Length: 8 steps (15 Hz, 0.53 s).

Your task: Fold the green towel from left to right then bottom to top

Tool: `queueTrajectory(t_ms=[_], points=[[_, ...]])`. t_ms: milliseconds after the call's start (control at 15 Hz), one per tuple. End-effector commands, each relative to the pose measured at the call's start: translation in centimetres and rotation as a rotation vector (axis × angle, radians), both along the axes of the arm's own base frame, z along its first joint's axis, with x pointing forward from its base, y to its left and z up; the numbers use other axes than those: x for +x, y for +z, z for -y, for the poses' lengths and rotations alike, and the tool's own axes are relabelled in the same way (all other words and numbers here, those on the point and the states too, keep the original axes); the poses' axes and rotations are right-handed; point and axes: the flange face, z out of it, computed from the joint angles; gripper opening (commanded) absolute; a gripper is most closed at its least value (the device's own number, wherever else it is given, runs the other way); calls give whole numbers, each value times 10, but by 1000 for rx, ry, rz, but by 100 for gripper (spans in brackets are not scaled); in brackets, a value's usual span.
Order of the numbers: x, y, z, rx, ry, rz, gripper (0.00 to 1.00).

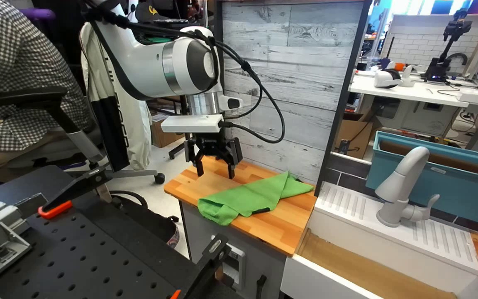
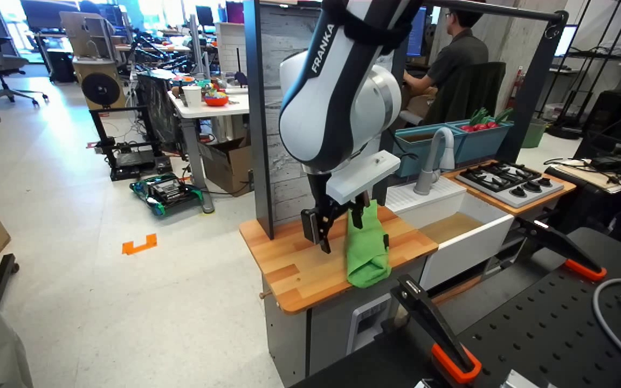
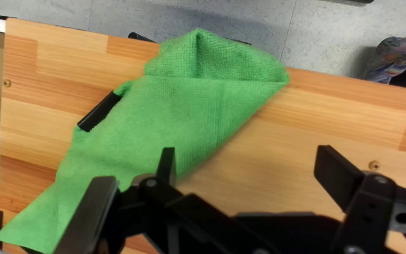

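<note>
Black hand point(image 3: 248, 164) seen foremost in wrist view, jaws parted wide, only air between. Green towel point(image 3: 174, 116) laid creased and partly doubled over on wooden worktop point(image 3: 330, 123), one end set at the edge.

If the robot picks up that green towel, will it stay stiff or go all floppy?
The towel will likely go floppy, since it already lies in creases and folds. It is probably light, as it looks like fairly thin, textured cloth. The black piece at its edge looks straight, so that bit may bend less.
</note>
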Motion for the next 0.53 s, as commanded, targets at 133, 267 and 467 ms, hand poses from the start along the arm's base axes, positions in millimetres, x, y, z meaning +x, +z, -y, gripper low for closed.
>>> queueTrajectory(t_ms=[133, 267, 467], points=[[-20, -19, -8, 11, 115, -11, 100], [-25, -27, -7, 9, 132, -21, 100], [-32, -36, -4, 0, 151, -47, 100]])
